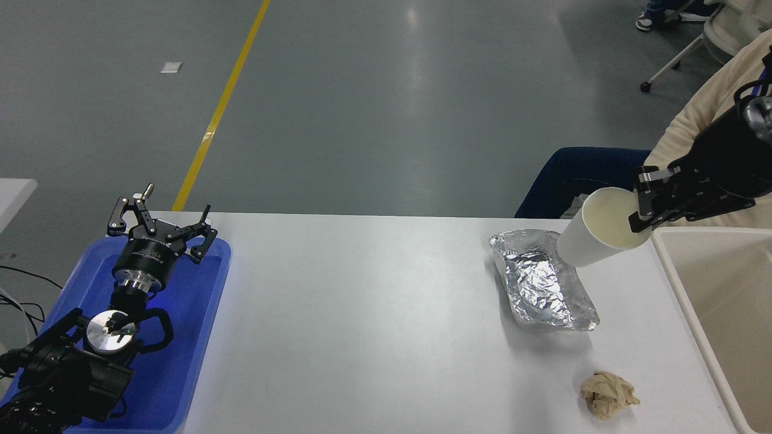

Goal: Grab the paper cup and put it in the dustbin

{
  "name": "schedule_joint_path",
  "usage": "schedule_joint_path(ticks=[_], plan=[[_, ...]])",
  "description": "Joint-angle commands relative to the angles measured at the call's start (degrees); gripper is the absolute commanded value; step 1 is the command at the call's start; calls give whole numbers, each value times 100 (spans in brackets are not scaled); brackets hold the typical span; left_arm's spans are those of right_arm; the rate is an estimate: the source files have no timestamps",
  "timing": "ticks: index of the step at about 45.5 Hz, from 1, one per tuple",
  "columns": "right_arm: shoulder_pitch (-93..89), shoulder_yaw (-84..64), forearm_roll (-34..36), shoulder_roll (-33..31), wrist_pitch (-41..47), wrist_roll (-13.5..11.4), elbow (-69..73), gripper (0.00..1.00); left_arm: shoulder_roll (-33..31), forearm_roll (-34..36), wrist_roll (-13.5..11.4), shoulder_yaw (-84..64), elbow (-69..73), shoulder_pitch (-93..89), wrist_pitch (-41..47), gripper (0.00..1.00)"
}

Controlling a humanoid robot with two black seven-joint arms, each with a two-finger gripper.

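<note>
paper cup [594,237] left of dustbin [678,274]

Black left gripper [161,225] is parked at lower left, fingers spread. Black right gripper [644,202] is raised at the right edge, fingers clamped closed.

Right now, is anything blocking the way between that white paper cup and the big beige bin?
Nothing visible. The right pincer holds the white paper cup in the air beside the beige plastic bin's rim; the silver foil tray lies on the cup's other side.
</note>
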Motion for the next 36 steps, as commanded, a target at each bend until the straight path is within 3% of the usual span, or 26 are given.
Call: schedule_joint_path(ticks=[1, 10, 19, 28, 36], plan=[[152, -463, -37, -419, 3, -3, -77, 0, 2, 0, 0, -6, 0, 0, -1, 100], [82, -1535, -2, -675, 3, -3, -366, 0, 2, 0, 0, -6, 0, 0, -1, 100], [-655, -1887, -90, -1378, 3, -3, -1043, 0, 2, 0, 0, -6, 0, 0, -1, 100], [-2184, -1598, -2, -1694, 3, -3, -2378, 0, 2, 0, 0, -6, 0, 0, -1, 100], [-3765, -184, -107, -2213, 3, -3, -3749, 0, 2, -9, 0, -6, 0, 0, -1, 100]])
